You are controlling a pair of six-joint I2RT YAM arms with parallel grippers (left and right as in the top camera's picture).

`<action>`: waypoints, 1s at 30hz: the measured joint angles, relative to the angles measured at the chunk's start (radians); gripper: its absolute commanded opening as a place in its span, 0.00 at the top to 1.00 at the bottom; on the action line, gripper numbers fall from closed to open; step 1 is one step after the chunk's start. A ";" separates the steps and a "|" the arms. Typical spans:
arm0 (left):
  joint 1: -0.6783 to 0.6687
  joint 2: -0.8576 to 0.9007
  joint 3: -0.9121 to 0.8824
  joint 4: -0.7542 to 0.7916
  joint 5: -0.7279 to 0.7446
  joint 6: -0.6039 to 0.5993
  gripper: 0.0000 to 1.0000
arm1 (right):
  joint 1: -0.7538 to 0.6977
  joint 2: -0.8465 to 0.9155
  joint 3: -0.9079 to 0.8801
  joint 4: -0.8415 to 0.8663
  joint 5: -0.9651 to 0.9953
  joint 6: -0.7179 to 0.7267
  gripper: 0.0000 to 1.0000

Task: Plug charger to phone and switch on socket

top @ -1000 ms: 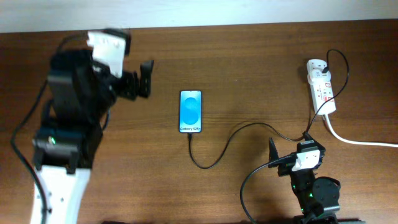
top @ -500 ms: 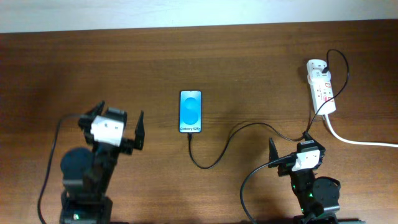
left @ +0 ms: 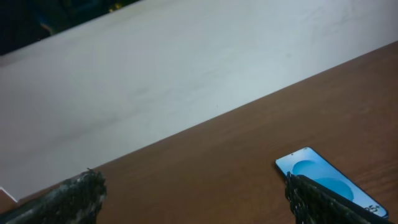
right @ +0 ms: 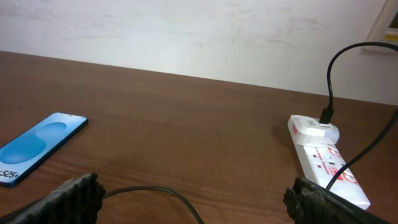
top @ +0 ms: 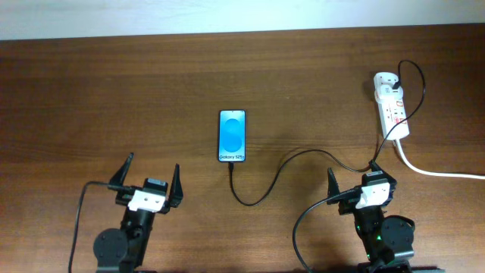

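Observation:
The phone (top: 233, 136) lies flat at mid-table, blue screen up. It also shows in the left wrist view (left: 329, 184) and the right wrist view (right: 38, 147). The thin black charger cable (top: 261, 193) ends at the phone's bottom edge, loops toward me, then runs right to the white socket strip (top: 392, 106), where it enters a white adapter (right: 314, 127). Whether the tip sits in the phone's port I cannot tell. My left gripper (top: 151, 173) is open and empty, front left of the phone. My right gripper (top: 353, 180) is open and empty, near the cable, in front of the strip (right: 326, 163).
The strip's thick white cord (top: 443, 174) runs off the right edge. A white wall (right: 186, 31) borders the table's far edge. The robots' own black cables (top: 303, 220) hang by both arm bases at the front edge.
My left arm has drawn back from the far left of the table to the front left and lowered, gripper still open. The right arm, phone and cable have not moved.

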 measured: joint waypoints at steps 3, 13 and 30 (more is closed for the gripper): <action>0.000 -0.049 -0.040 0.009 -0.011 0.010 0.01 | 0.000 0.000 0.000 0.000 0.000 0.000 0.02; 0.000 -0.150 -0.110 -0.083 -0.060 0.015 0.01 | 0.000 -0.001 0.000 0.000 0.000 0.000 0.02; 0.000 -0.190 -0.112 -0.176 -0.064 0.018 0.01 | 0.000 -0.001 0.000 0.000 0.000 0.000 0.02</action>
